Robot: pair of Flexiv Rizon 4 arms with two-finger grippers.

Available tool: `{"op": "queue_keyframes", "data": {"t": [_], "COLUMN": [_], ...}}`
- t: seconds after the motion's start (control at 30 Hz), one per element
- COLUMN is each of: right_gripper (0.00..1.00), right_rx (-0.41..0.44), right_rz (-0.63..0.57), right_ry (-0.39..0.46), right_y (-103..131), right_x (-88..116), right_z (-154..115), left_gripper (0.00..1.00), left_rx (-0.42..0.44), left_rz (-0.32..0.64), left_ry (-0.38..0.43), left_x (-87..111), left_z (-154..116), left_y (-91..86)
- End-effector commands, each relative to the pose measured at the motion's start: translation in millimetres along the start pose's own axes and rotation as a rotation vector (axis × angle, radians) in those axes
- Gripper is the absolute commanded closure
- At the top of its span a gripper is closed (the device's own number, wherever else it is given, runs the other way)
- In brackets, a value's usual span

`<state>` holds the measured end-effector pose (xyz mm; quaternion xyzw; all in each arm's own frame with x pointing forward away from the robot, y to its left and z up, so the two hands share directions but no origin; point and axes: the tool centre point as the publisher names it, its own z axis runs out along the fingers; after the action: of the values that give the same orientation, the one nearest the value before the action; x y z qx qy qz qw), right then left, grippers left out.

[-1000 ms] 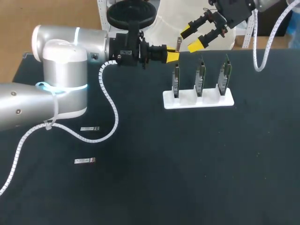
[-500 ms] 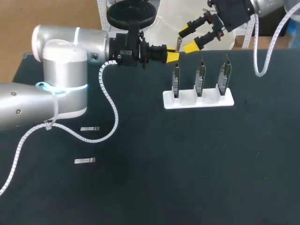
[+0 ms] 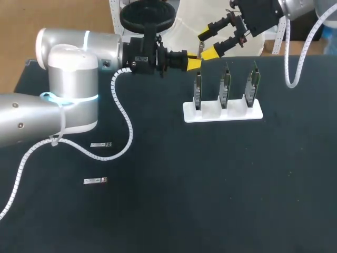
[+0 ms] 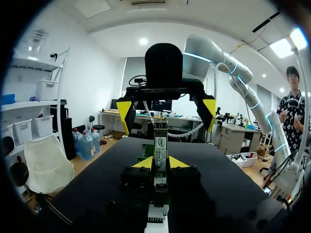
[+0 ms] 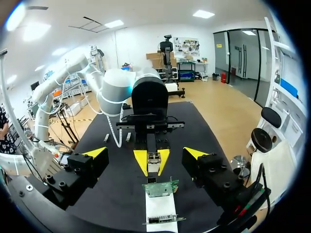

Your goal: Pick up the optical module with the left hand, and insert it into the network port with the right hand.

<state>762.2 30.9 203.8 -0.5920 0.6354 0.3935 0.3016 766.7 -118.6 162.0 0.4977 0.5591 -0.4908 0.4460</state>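
Holding the optical module (image 4: 160, 148) pinched in my left hand (image 3: 195, 64), high over the far table (image 3: 210, 184), presents its free end to my right hand (image 3: 207, 45), spread wide and not touching. The network port rack (image 3: 222, 112) stands close underneath, with open room to the right.

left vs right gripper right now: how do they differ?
The left gripper is shut on the slim silver optical module; the right gripper is open and empty. The left gripper's fingers stand close together, while the right gripper's are spread wide. Shared: both have yellow tips, and they face each other near the far edge of the black table.
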Motion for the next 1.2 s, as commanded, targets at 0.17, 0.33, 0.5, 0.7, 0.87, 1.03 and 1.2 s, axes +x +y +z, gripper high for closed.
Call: {"op": "queue_keyframes", "data": {"t": [0.17,0.33,0.5,0.7,0.87,1.03,1.2], "right_gripper": [0.00,0.15,1.00,1.00,1.00,1.00,1.00], "right_rx": [-0.005,-0.009,-0.013,-0.012,-0.012,-0.011,-0.011], "right_rz": [-0.002,-0.003,-0.008,-0.009,-0.004,-0.004,-0.003], "right_ry": [0.006,0.011,0.012,0.017,0.011,0.008,0.006], "right_y": [0.0,0.0,0.6,1.1,1.4,2.1,3.1], "right_x": [-0.7,-0.7,-0.5,-0.1,0.1,0.6,1.6], "right_z": [1.8,2.7,3.3,3.4,2.3,2.1,2.7], "left_gripper": [1.00,1.00,1.00,1.00,1.00,1.00,0.40], "left_rx": [-0.003,-0.003,-0.003,-0.003,-0.003,-0.003,-0.003], "left_rz": [0.001,0.001,0.001,0.001,0.001,0.001,0.001], "left_ry": [-0.001,-0.001,-0.001,-0.001,-0.001,-0.001,-0.001], "left_x": [0.4,0.4,0.4,0.4,0.4,0.4,0.4], "left_z": [-0.3,-0.3,-0.3,-0.3,-0.3,-0.3,-0.3], "left_y": [-0.6,-0.6,-0.6,-0.6,-0.6,-0.6,-0.6]}}
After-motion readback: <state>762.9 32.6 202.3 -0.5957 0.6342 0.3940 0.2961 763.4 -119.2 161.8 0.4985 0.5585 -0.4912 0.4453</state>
